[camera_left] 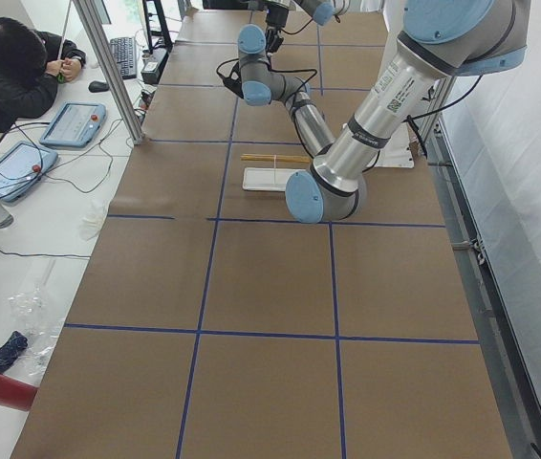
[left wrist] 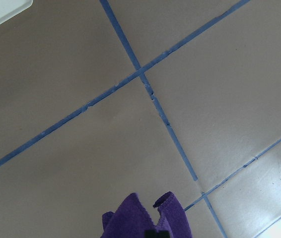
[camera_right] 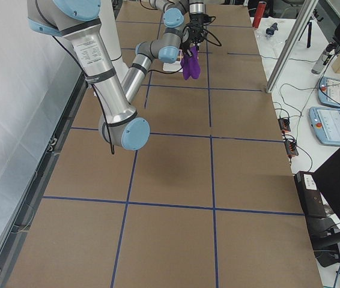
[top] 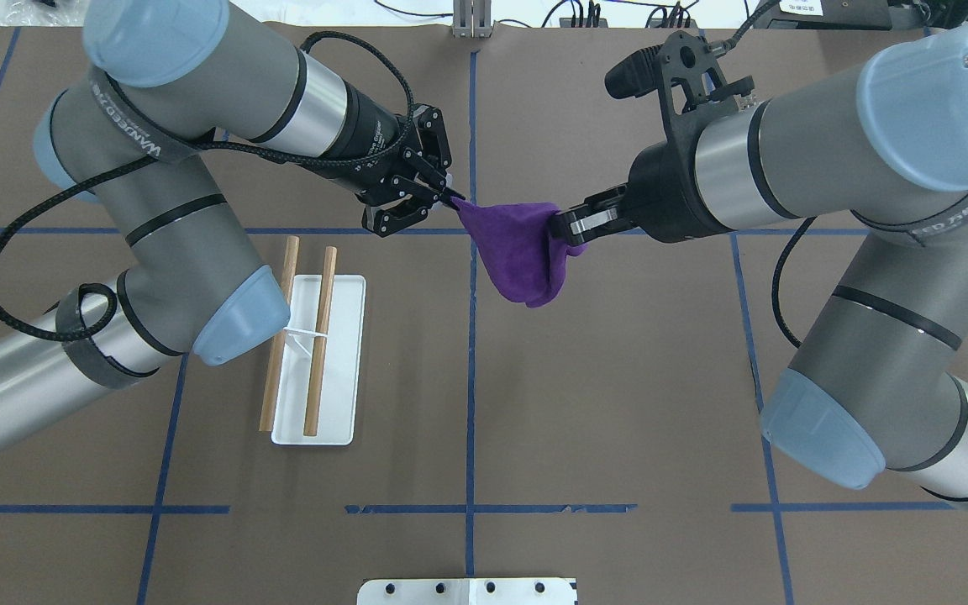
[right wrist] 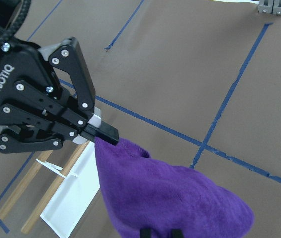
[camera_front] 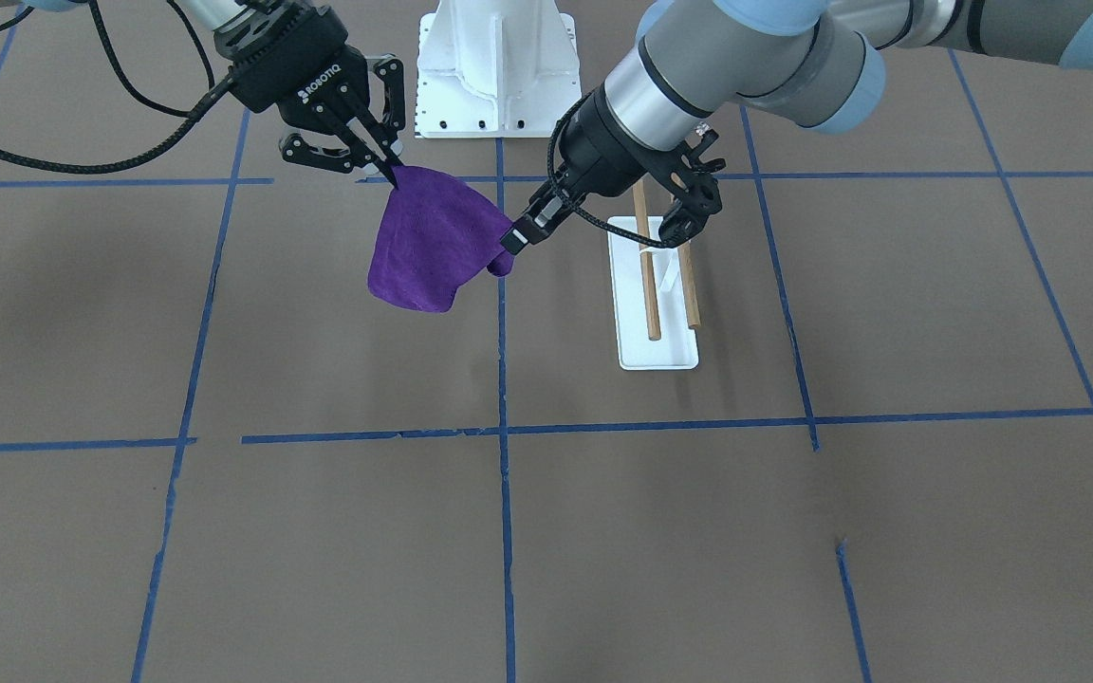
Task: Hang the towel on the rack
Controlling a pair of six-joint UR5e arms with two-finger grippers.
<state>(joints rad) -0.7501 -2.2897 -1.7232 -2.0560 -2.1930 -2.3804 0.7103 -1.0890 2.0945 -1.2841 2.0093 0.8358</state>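
The purple towel [camera_front: 433,247] hangs in the air between my two grippers and sags below them. My left gripper [top: 453,198] is shut on one upper corner; in the front view it [camera_front: 513,237] is at the towel's right edge. My right gripper [top: 566,227] is shut on the opposite edge, and in the front view it [camera_front: 393,175] pinches the top corner. The towel [top: 522,252] also shows in the right wrist view [right wrist: 170,193]. The rack [top: 337,361], a white base with two wooden bars, stands on the table under my left arm, apart from the towel.
The large white bolted pedestal [camera_front: 496,66] stands at the robot's side of the table, behind the towel. Blue tape lines cross the brown table. My left forearm passes over the rack's [camera_front: 657,351] far end. Operators' desks with tablets [camera_left: 70,124] lie beyond the table's edge.
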